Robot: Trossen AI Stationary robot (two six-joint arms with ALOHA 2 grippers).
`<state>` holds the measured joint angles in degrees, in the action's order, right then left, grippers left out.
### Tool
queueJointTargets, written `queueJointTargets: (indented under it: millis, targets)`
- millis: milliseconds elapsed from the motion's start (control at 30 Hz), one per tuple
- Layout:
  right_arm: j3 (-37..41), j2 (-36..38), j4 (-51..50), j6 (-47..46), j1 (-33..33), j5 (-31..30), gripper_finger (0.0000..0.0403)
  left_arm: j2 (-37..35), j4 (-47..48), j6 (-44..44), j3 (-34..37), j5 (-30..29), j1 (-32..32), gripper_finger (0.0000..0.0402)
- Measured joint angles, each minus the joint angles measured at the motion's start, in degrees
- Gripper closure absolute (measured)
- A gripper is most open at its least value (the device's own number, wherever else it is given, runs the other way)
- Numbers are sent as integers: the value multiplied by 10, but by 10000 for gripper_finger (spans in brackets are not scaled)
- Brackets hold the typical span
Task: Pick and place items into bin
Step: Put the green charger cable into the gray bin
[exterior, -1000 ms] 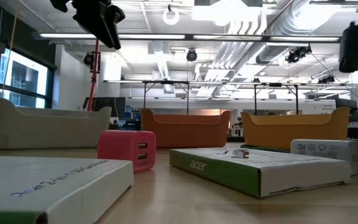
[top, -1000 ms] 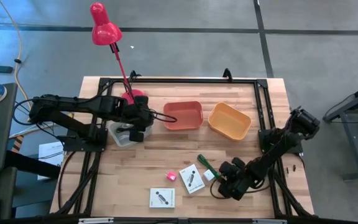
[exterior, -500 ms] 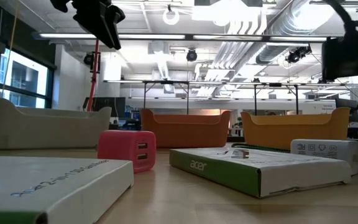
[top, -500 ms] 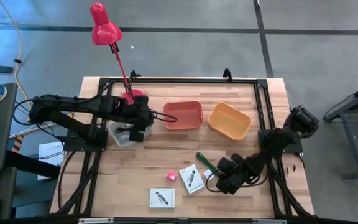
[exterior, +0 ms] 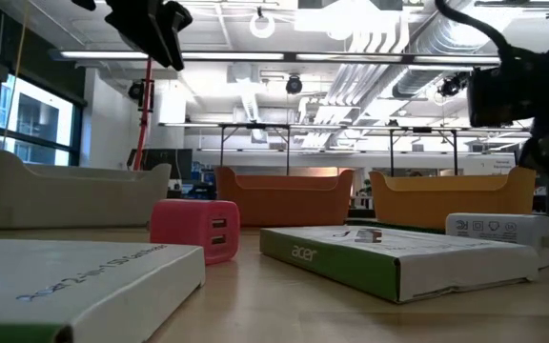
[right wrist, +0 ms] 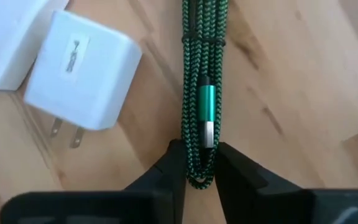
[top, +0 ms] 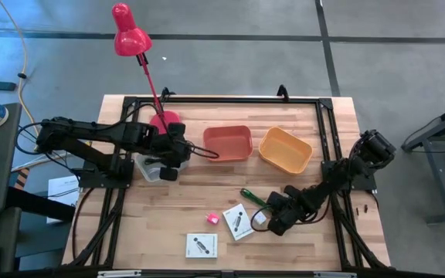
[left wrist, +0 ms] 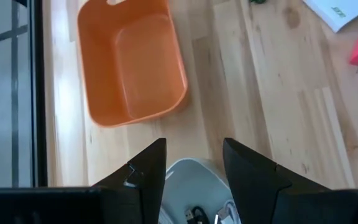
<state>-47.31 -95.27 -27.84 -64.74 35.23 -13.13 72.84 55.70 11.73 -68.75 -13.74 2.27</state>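
Braided green-black cable (right wrist: 202,93), smooth white plastic charger (right wrist: 82,78), pale wooden table (right wrist: 303,81)

Both arms are built of dark, nearly black jointed segments with rounded, bulky housings at the joints. Thin black cables loop beside the left arm's base. The left hand (left wrist: 194,177) ends in two matte black fingers, broad at the root and tapering; the right hand (right wrist: 194,168) has the same black tapered fingers.
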Motion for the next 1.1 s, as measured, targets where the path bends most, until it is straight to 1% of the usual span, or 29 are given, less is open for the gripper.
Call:
queueJointTargets:
  millis: [167, 367, 500, 667, 733, 867, 1100]
  targets:
    - [0, 17, -2, 52, -21, 0, 344, 0, -4, -11, 0, -4, -25, 257]
    - [0, 43, -11, 110, -54, 0, 344, 0, -10, -20, 0, -3, -63, 257]
    - [0, 51, -11, 155, -74, 2, 346, 0, -48, -36, 0, -4, -92, 257]
    - [-12, 50, -9, 227, -95, 17, 349, 1, -120, -58, 0, -12, -124, 257]
    - [-20, 50, -10, 257, -104, 16, 349, 10, -141, -62, 0, -19, -135, 257]
    - [-36, 50, 1, 310, -127, 13, 348, 32, -141, -68, 0, -19, -152, 257]
    - [-55, 50, 29, 398, -173, 11, 350, 88, -143, -103, 0, -23, -175, 257]
